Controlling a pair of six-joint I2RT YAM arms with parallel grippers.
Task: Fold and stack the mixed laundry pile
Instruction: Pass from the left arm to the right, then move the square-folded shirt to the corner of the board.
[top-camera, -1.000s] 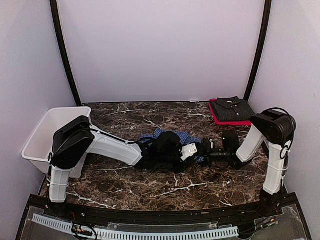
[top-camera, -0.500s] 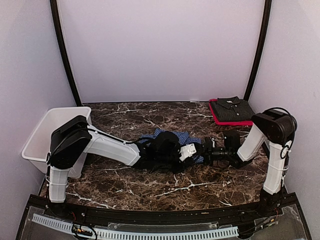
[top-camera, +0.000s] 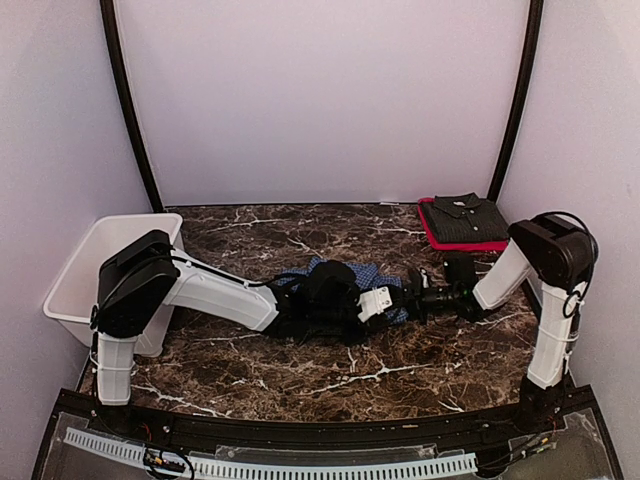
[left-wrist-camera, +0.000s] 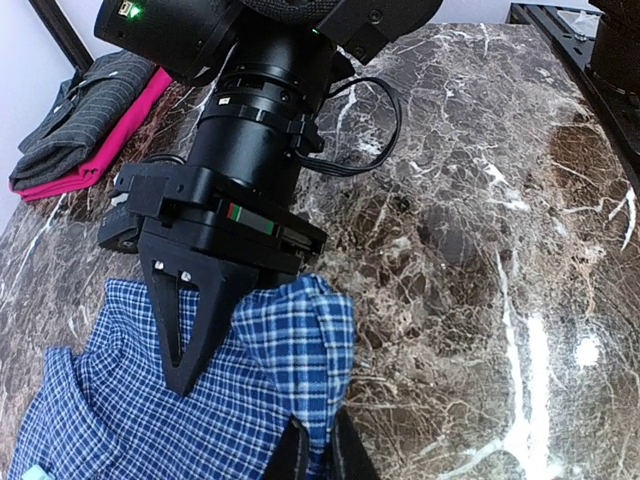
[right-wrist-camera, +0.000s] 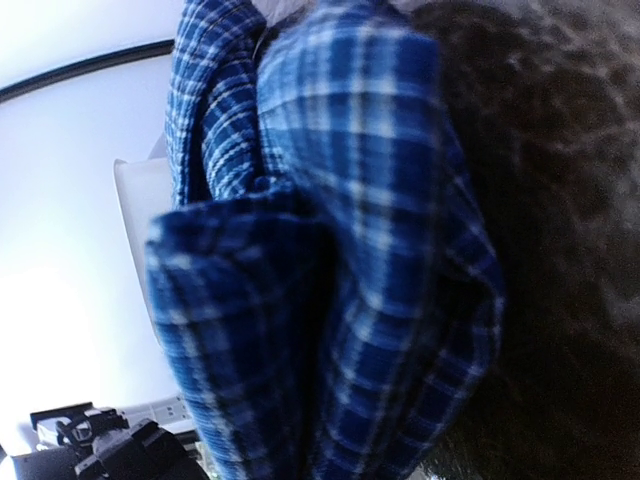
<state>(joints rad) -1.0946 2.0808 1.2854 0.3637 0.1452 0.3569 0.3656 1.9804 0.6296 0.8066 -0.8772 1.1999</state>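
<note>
The blue-and-white checked shirt (top-camera: 368, 273) lies bunched at the middle of the marble table (top-camera: 300, 370). My left gripper (left-wrist-camera: 318, 452) is shut on a raised fold at the shirt's (left-wrist-camera: 290, 350) right edge. My right gripper (left-wrist-camera: 188, 368) reaches in from the right, and the same fold bulges out from between its black fingers (left-wrist-camera: 180, 320). In the right wrist view the checked cloth (right-wrist-camera: 340, 280) fills the middle of the frame and hides those fingers. From above, the two grippers meet at the shirt's right end, the right gripper (top-camera: 408, 298) beside the left wrist. The orange-red shirt (top-camera: 445, 241) lies folded at the back right.
A folded dark striped shirt (top-camera: 466, 216) rests on the orange-red one. It shows as the dark shirt (left-wrist-camera: 75, 105) over red cloth (left-wrist-camera: 105, 155) in the left wrist view. A white plastic basket (top-camera: 75, 270) stands at the left edge. Curved black posts (top-camera: 130, 110) rise at the back.
My right gripper has shifted slightly back at the shirt's right end and its jaws have narrowed on the fold. The left gripper has kept its hold, shifting slightly back.
</note>
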